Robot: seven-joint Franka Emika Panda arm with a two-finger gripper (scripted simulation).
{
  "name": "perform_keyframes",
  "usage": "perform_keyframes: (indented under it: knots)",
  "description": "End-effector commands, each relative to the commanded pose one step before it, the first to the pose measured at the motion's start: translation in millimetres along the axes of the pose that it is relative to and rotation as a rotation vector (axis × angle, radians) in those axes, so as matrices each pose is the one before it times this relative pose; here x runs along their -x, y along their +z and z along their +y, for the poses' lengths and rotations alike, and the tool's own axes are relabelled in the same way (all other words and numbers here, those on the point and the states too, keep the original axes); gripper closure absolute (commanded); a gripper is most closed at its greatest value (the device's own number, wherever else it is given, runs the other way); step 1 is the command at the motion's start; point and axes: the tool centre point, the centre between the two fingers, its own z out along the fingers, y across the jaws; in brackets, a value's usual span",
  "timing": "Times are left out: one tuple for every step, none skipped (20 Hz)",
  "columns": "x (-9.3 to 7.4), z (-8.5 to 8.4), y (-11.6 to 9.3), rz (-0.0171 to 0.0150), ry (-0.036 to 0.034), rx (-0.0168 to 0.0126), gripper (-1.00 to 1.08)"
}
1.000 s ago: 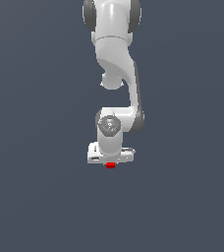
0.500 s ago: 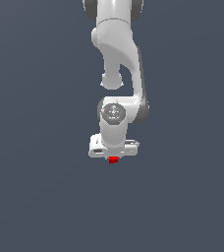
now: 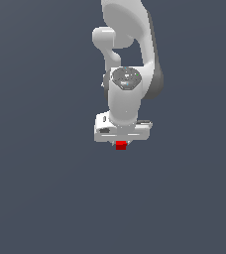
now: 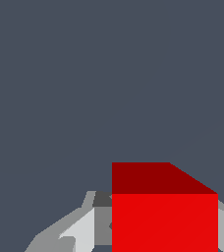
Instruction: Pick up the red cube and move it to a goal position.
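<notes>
Slate-grey ground fills the whole left side of the exterior view, flat and plain. Moving toward the centre, the white Panda arm comes down from the upper middle of the frame, bending through a rounded joint into a stout wrist with a grey cap on top. Below that sits the broad white hand, and the gripper points straight down, just below the centre of the frame. The red cube peeks out directly under the hand, far narrower than the hand itself, with only its lower part showing beneath the white body. The right side of the exterior view is the same bare grey.

In the wrist view, a pale grey finger shows at the lower left, pressed up against the side of the red cube, which fills the lower right, bright on its facing side and darker red on the side above it. A sliver of the other finger shows at the far right edge, so the jaws are pinching the cube between them.
</notes>
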Motion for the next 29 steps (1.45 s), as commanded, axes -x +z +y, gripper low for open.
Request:
perform_keyframes:
  knots:
    - [6.56,-8.44,-29.77,0.00079,-0.00032,0.00072,1.08]
    - [2.47,-3.23,-11.74,0.00000,0.00000,0.00000,1.08]
    - [2.45,-3.22,-11.72,0.00000,0.00000,0.00000,1.08]
    - [2.42,-3.21,-11.71,0.00000,0.00000,0.00000,1.08]
    - [2.39,-3.21,-11.70,0.00000,0.00000,0.00000,1.08]
    - [2.35,-3.20,-11.68,0.00000,0.00000,0.00000,1.08]
    - [2.31,-3.19,-11.64,0.00000,0.00000,0.00000,1.08]
    - [2.29,-3.25,-11.55,0.00016,0.00011,0.00066,1.08]
    - [2.15,-3.06,-11.17,0.00000,0.00000,0.00000,1.08]
    - [2.05,-2.98,-10.85,0.00000,0.00000,0.00000,1.08]
    - [1.95,-2.89,-10.50,0.00000,0.00000,0.00000,1.08]
    - [1.83,-2.79,-10.11,0.00000,0.00000,0.00000,1.08]
    - [1.71,-2.68,-9.67,0.00000,0.00000,0.00000,1.08]
    - [1.58,-2.55,-9.17,0.00000,0.00000,0.00000,1.08]
    - [1.44,-2.40,-8.61,0.00000,0.00000,0.00000,1.08]
    - [1.29,-2.23,-7.96,0.00000,0.00000,0.00000,1.08]
    - [1.14,-2.06,-7.29,0.00000,0.00000,0.00000,1.08]
    - [1.01,-1.74,-6.70,0.00006,-0.00004,-0.00048,1.08]
    - [0.85,-1.71,-6.00,0.00000,0.00000,0.00000,1.08]
    - [0.73,-1.55,-5.38,0.00000,0.00000,0.00000,1.08]
    - [0.61,-1.38,-4.78,0.00000,0.00000,0.00000,1.08]
    - [0.50,-1.22,-4.18,0.00000,0.00000,0.00000,1.08]
    - [0.41,-1.06,-3.60,0.00000,0.00000,0.00000,1.08]
    - [0.32,-0.89,-3.03,0.00000,0.00000,0.00000,1.08]
    - [0.25,-0.73,-2.46,0.00000,0.00000,0.00000,1.08]
    - [0.18,-0.32,-1.94,-0.00002,-0.00004,-0.00069,1.08]
    - [0.12,-0.41,-1.36,0.00000,0.00000,0.00000,1.08]
    - [0.07,-0.24,-0.81,0.00000,0.00000,0.00000,1.08]
    - [0.02,-0.08,-0.27,0.00000,0.00000,0.00000,1.08]
